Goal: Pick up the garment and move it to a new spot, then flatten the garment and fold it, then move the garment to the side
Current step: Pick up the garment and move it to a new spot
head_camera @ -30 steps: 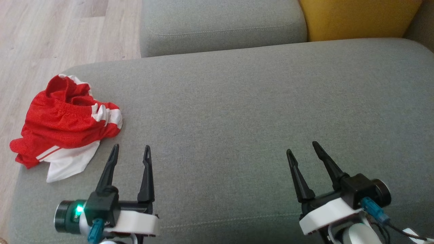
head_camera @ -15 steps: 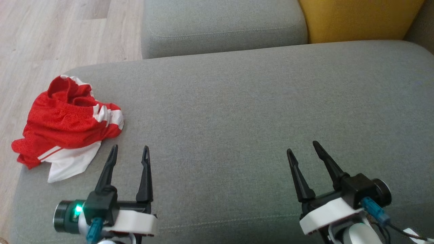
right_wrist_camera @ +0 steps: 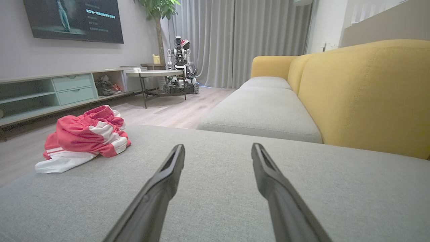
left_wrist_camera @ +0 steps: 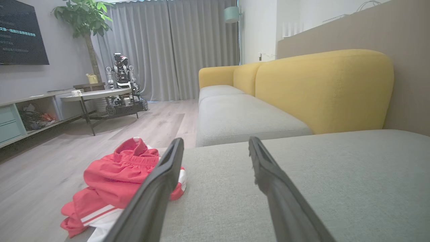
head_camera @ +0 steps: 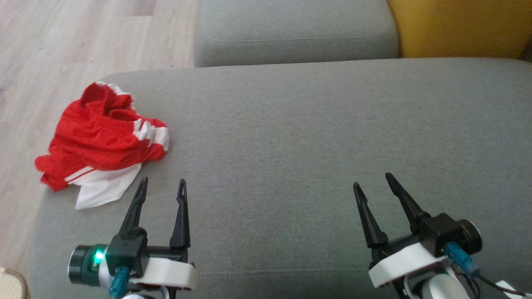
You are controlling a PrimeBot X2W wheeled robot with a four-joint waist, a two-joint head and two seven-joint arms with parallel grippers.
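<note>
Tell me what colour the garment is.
The garment is red with white stripes, clearest in the head view.

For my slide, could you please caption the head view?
Open left gripper and right gripper above sofa; red garment untouched.

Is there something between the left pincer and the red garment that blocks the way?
Nothing visible does. The left pincer is open and close to the red garment, and just bare grey cushion lies between them.
</note>
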